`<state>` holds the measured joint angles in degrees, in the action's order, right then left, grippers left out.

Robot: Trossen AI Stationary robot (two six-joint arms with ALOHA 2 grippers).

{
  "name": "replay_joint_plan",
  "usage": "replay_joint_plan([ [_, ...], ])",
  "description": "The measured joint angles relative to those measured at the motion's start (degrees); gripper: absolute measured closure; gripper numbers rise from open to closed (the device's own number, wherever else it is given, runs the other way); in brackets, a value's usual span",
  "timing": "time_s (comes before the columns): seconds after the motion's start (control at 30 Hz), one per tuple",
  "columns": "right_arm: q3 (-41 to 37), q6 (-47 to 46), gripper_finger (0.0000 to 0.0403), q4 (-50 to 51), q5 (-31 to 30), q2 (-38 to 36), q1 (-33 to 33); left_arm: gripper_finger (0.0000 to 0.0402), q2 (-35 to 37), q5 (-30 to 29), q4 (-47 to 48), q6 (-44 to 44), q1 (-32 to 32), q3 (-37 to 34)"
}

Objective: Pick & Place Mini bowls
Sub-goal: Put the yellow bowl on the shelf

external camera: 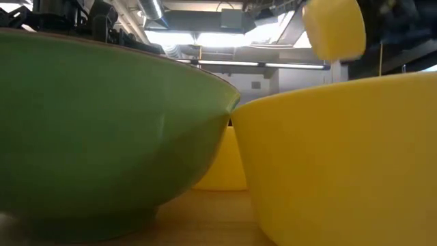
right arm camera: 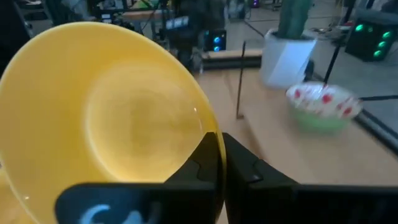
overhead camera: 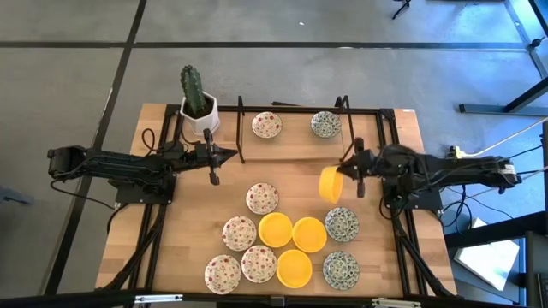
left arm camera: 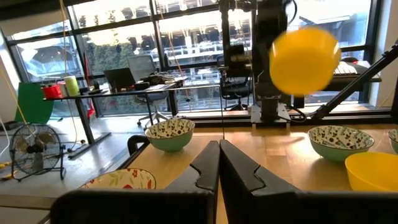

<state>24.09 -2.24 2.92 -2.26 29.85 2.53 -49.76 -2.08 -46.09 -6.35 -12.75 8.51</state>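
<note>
Right now my right gripper (overhead camera: 349,178) is pinched on the rim of a yellow bowl (overhead camera: 330,184), held on edge above the table, at about three o'clock of centre. Below, toward six o'clock, three more yellow bowls (overhead camera: 294,242) sit crowded among speckled ones (overhead camera: 342,224), touching or nearly so. Two patterned bowls (overhead camera: 267,125) rest at twelve o'clock behind the black rods (overhead camera: 241,128), beside the cactus pot (overhead camera: 199,109). My left gripper (overhead camera: 219,155) waits at nine o'clock, fingers together, holding nothing.
</note>
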Motion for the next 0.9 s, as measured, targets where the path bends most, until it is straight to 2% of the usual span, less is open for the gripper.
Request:
replay_joint_plan([
  [0.1,9.6,1.4,0.0399,6.6,-1.1,4.7,0.9,0.0397,0.0,-0.6,0.0,0.0,0.0,0.0],
  [0.27,27.8,5.5,0.04,22.2,-11.5,18.6,3.7,0.0395,0.0,-1.5,0.0,-0.4,0.0,0.0],
  [0.33,34.8,6.3,0.04,28.4,-13.7,25.7,5.8,0.0394,0.0,-1.5,0.0,-0.4,0.0,0.0],
  [0.57,56.4,11.0,0.04,49.9,-9.5,50.6,14.5,0.0398,0.0,-1.5,0.0,-0.4,0.0,0.0],
  [0.7,64.2,13.4,0.04,54.7,-7.4,61.5,17.8,0.0396,0.0,-1.5,0.0,-0.4,0.0,0.0],
  [0.77,66.4,14.8,0.0401,54.9,-4.4,66.3,18.8,0.0394,0.0,-1.5,0.0,-0.4,0.0,0.0],
  [0.9,70.9,16.1,0.0399,55.5,-1.9,72.0,20.3,0.0395,0.0,-1.5,0.1,-0.4,0.0,0.0],
])
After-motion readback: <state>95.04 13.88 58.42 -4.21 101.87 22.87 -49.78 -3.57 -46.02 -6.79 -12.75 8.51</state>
